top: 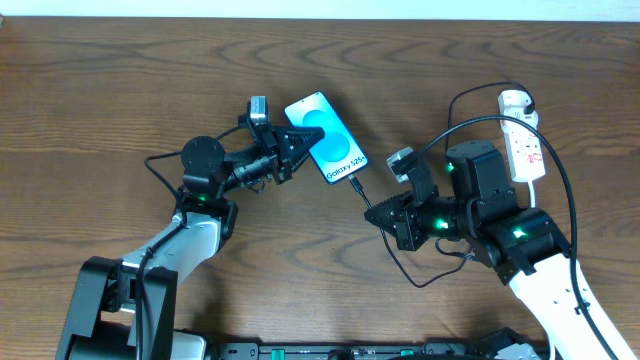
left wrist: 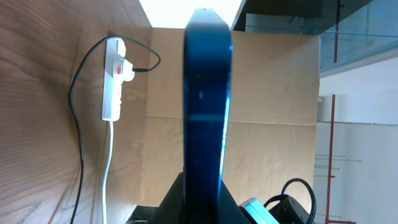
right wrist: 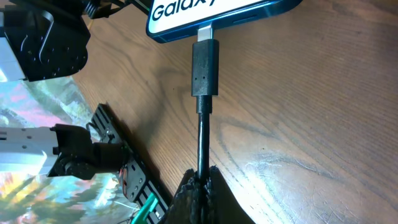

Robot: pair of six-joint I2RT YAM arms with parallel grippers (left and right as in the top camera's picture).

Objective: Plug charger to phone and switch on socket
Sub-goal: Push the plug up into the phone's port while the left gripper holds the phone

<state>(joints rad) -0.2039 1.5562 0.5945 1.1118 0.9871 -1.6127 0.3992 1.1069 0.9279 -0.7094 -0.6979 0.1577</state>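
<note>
Left fingers [top: 288,152] clamp phone [top: 335,150]; right fingers [right wrist: 186,200] pinch charger [right wrist: 202,143]. Plug [right wrist: 204,68] just ahead (seemingly half-seated): push straight, no twist.

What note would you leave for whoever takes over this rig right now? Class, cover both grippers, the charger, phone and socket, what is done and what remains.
Left gripper: shut on the phone.
Right gripper: shut on the charger cable, just behind its plug.
Socket: on the right side of the table, neither gripper touching it.
Done: the plug's metal tip is at the phone's port; full seating is unclear.
Left: confirm the seating, release, then switch on the socket.
</note>
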